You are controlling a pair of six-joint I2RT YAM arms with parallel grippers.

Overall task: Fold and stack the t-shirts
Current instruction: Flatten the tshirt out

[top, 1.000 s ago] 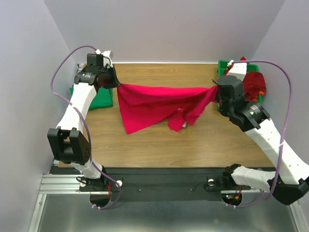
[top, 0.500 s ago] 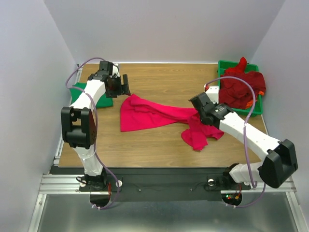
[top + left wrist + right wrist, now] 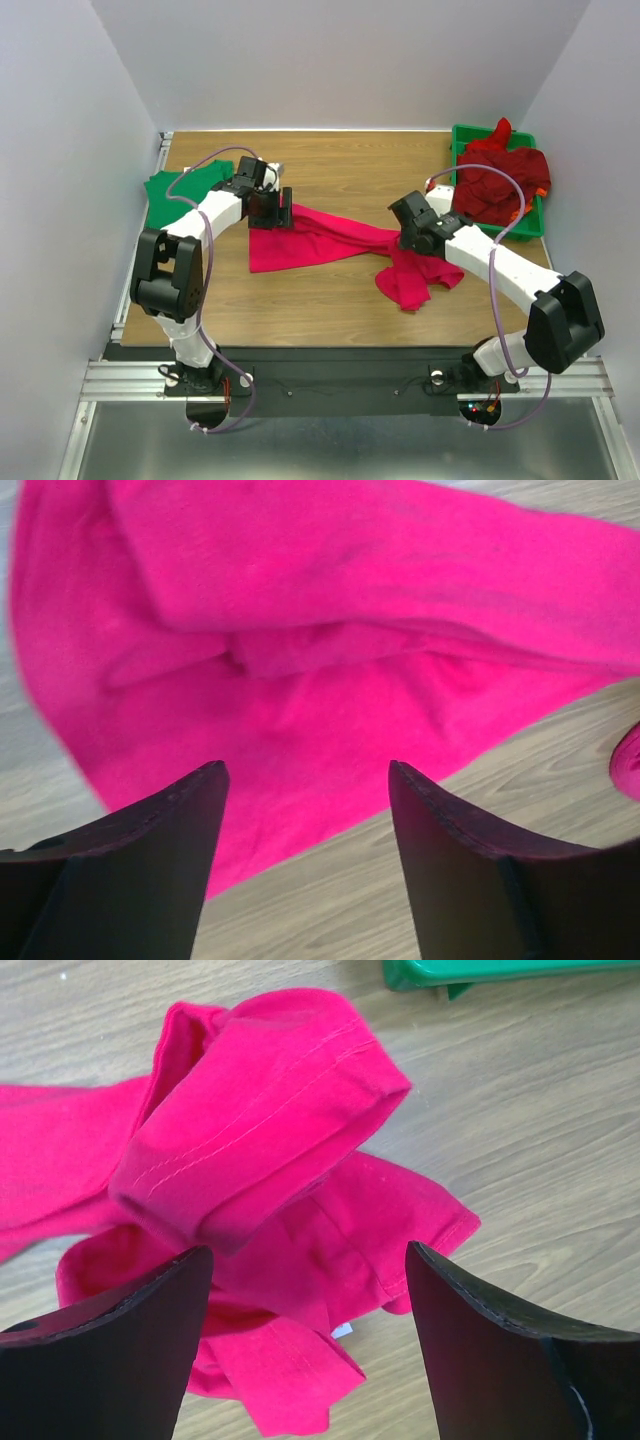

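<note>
The bright pink-red t-shirt (image 3: pixel 320 240) lies crumpled in a long band across the middle of the table (image 3: pixel 330 160). Its right end is bunched into a heap nearer the arms. The left gripper (image 3: pixel 305 768) hovers over the shirt's left end and the right gripper (image 3: pixel 308 1255) over the bunched right end, both with fingers spread and grasping nothing. A green t-shirt (image 3: pixel 165 195) lies at the far left edge, and dark red shirts (image 3: pixel 495 180) fill the green tray (image 3: pixel 462 135) at far right.
</note>
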